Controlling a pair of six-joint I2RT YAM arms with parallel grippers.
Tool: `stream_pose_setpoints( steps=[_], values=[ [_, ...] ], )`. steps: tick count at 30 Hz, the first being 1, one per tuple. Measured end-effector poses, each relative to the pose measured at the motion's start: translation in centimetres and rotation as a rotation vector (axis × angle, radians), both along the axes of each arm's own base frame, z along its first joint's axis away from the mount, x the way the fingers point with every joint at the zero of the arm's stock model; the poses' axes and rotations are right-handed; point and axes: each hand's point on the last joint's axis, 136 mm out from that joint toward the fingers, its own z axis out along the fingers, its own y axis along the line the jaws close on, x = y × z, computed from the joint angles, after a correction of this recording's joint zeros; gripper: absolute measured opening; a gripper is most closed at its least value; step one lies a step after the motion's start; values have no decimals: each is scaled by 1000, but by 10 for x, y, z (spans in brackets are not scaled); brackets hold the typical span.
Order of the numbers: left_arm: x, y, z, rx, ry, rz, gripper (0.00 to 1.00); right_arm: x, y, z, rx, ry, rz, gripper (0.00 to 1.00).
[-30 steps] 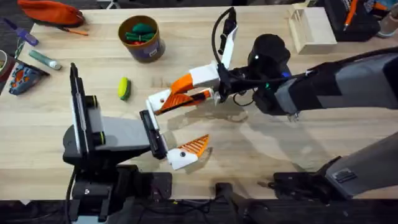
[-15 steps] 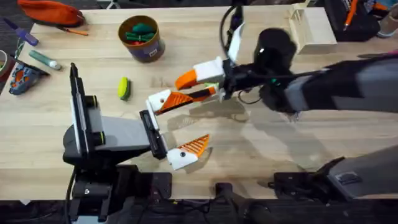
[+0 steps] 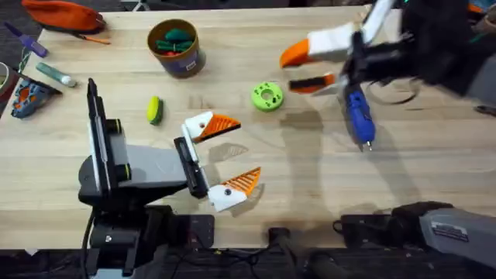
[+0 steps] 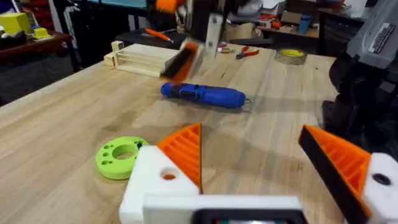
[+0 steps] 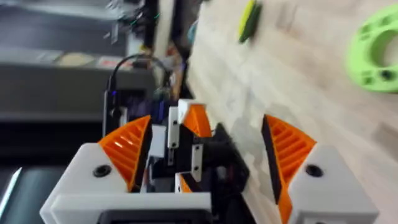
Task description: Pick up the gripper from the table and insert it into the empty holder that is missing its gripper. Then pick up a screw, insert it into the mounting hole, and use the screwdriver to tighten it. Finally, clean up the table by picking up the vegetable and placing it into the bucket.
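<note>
1. Overhead
   - Left gripper [image 3: 222, 155]: near left, lying level, jaws spread wide and empty. It seems parked this way so that its fingers can be worked on.
   - Holder [image 3: 197, 124]: the far finger of that gripper. The orange gripper [image 3: 222, 122] appears seated in it, so the screw step looks next.
   - Right gripper [image 3: 308, 68]: far right, raised, jaws apart and carrying nothing. It is just beside the screwdriver [image 3: 358, 116], which lies flat and free.
   - Disc [image 3: 266, 96]: green, between the two grippers.
   - Vegetable [image 3: 154, 109]: on the table left of the holder, not yet cleared.
   - Bucket [image 3: 177, 48]: far left, upright, with green items inside.

2. Left wrist
   - Holder [image 4: 155, 183]: its mounting hole faces up, and whether a screw is in it I cannot tell.
   - Screwdriver [image 4: 202, 94]: lies beyond the fingers.
   - Disc [image 4: 121, 155]: touches nothing.
   - Rack [image 4: 146, 59]: pale wood, farther off.

3. Right wrist
   - Right gripper [image 5: 205, 146]: ribbed pads apart, nothing between them.
   - Disc [image 5: 373, 56] and vegetable [image 5: 249, 18]: both rest on the table beyond.
</note>
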Motion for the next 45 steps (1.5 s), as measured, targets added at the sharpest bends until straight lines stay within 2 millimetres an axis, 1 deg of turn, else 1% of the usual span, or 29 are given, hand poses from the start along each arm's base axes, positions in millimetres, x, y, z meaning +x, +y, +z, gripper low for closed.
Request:
stream_pose_setpoints(
  steps=[3, 7, 11, 13, 16, 18, 21, 26, 30, 35, 45],
  values=[
    [0, 0, 0, 0, 0, 0, 987, 7, -20, 10, -118, -12, -55, 931],
    [0, 0, 0, 0, 0, 0, 986, 7, -41, 20, -365, -78, -84, 932],
    [0, 0, 0, 0, 0, 0, 987, 5, -56, 35, -590, -172, -82, 933],
    [0, 0, 0, 0, 0, 0, 987, 4, -60, 38, -717, -214, -69, 933],
    [0, 0, 0, 0, 0, 0, 988, 1, -61, 30, -907, -248, -29, 933],
    [0, 0, 0, 0, 0, 0, 987, 3, -60, 17, -1021, -257, 3, 933],
    [0, 0, 0, 0, 0, 0, 987, 9, -53, -8, -1143, -246, 52, 933],
    [0, 0, 0, 0, 0, 0, 987, 24, -43, -45, -1237, -176, 58, 931],
    [0, 0, 0, 0, 0, 0, 987, 30, -33, -62, -1240, -131, 53, 931],
    [0, 0, 0, 0, 0, 0, 987, 34, -17, -68, -1204, -136, 47, 930],
    [0, 0, 0, 0, 0, 0, 987, 33, -7, -68, -1182, -140, 43, 932]
  ],
)
